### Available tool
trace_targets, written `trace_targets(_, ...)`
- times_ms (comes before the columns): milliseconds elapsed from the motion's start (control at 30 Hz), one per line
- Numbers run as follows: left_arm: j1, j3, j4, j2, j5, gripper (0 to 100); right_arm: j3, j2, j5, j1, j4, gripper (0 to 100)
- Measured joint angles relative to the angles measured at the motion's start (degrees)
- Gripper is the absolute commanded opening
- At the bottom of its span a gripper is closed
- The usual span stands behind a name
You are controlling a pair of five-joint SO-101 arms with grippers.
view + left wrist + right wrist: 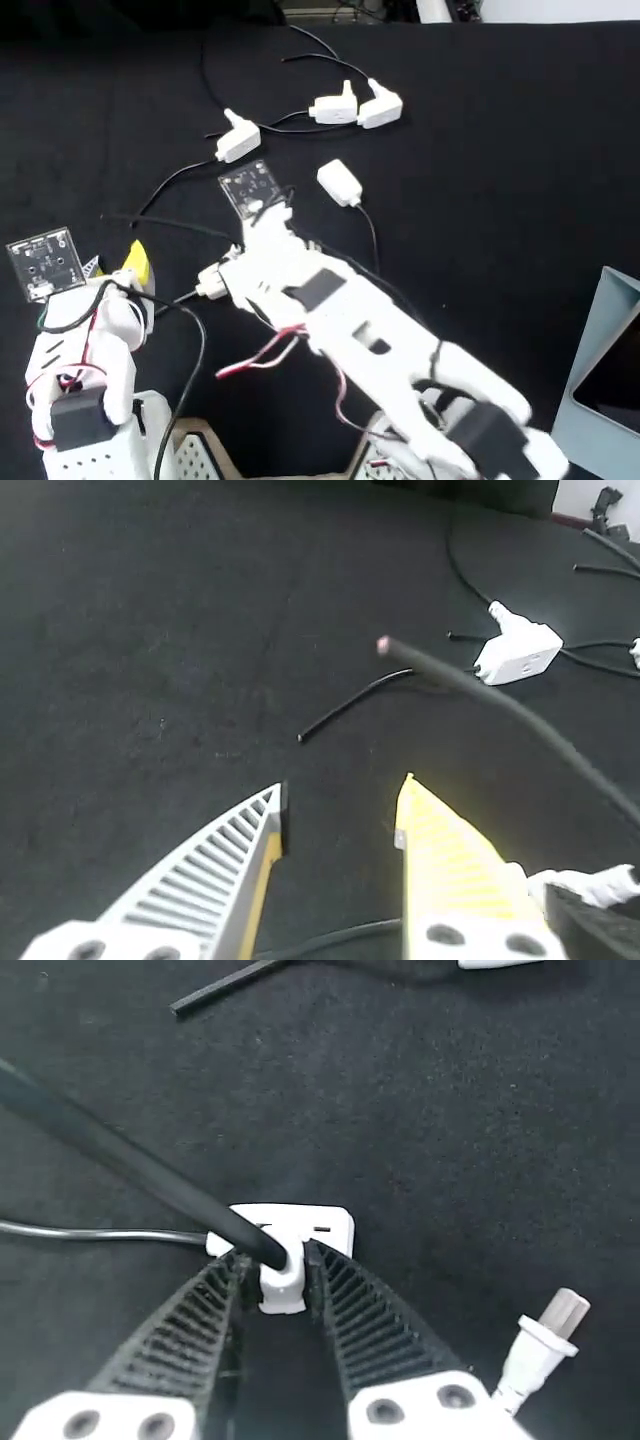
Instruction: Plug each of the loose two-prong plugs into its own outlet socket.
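The right tool (277, 1257) grips a plug (282, 1292) against a socket (325, 1228). The left tool (344, 785) hangs wide over the tabletop (150, 630).

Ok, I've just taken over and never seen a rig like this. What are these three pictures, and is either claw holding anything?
These are two small robot arms at a table: the left arm and the right arm, over a black cloth. The high view comes from a fixed camera looking down. Each wrist view comes from a camera on that arm's wrist, looking along its claw.

The left gripper is open and empty above the cloth. The right gripper is shut on a white plug with a black cord, held against a white socket. Whether the prongs are in is hidden.

Farther back lie four more white cord pieces.
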Motion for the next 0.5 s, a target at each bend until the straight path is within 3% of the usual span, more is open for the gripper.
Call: trace_targets(500, 0.0, 0.0, -0.26, 0.0, 0.0, 19, -5.19, 10.55, -3.25, 2.81, -0.7, 1.2)
